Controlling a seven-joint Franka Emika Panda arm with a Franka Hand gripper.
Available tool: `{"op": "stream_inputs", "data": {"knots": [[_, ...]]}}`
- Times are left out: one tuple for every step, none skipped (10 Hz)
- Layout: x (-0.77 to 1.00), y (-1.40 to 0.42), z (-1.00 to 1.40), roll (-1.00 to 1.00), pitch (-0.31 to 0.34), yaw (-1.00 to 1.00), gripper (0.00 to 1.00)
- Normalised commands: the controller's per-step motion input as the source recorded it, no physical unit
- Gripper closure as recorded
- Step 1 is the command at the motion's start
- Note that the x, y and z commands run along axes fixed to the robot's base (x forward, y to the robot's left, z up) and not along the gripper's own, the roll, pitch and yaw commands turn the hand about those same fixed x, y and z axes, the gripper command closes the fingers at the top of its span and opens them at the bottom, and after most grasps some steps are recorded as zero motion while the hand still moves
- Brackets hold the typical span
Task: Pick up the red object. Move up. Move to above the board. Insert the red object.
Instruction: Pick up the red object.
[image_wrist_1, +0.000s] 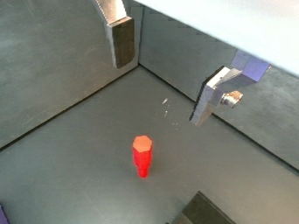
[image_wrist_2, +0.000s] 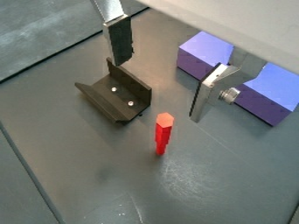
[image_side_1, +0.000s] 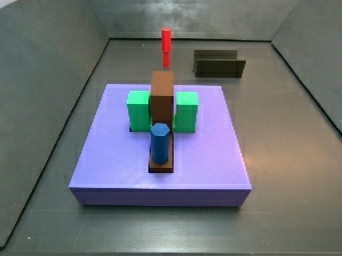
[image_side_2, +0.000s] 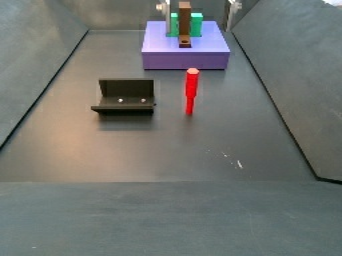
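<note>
The red object (image_side_2: 191, 90) is being seen standing upright on the dark floor, untouched, with bare floor on every side. The fixture (image_side_2: 124, 97) is placed just beside it, apart from it. In both wrist views the gripper (image_wrist_2: 163, 74) is being held above the floor, its jaws spread wide and nothing carried between the fingers (image_wrist_1: 121, 39). The board (image_side_1: 162, 115) is lying along the lavender slab (image_side_1: 201, 160), between the green blocks (image_side_1: 139, 111), with the blue cylinder (image_side_1: 159, 143) standing at its near end, well apart from the red object.
</note>
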Motion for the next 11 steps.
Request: {"op": "stream_inputs", "data": {"knots": [[0.04,-0.26,-0.27,-0.11,-0.136,0.00,0.00],[0.05,-0.30,-0.33,-0.13,-0.149,0.00,0.00],[0.08,-0.31,-0.42,-0.11,-0.140,0.00,0.00],[0.02,-0.18,-0.56,-0.09,-0.163,0.00,0.00],[0.03,-0.12,-0.58,-0.08,-0.170,0.00,0.00],[0.05,-0.07,-0.65,-0.01,-0.156,-0.02,0.00],[0.05,0.00,-0.62,0.00,-0.134,-0.04,0.00],[0.03,0.00,-0.58,0.00,-0.107,-0.08,0.00],[0.03,0.04,-0.54,0.00,-0.087,-0.09,0.00],[0.05,0.09,-0.51,0.00,-0.066,-0.10,0.00],[0.00,0.08,-0.50,0.00,-0.054,-0.09,0.00]]}}
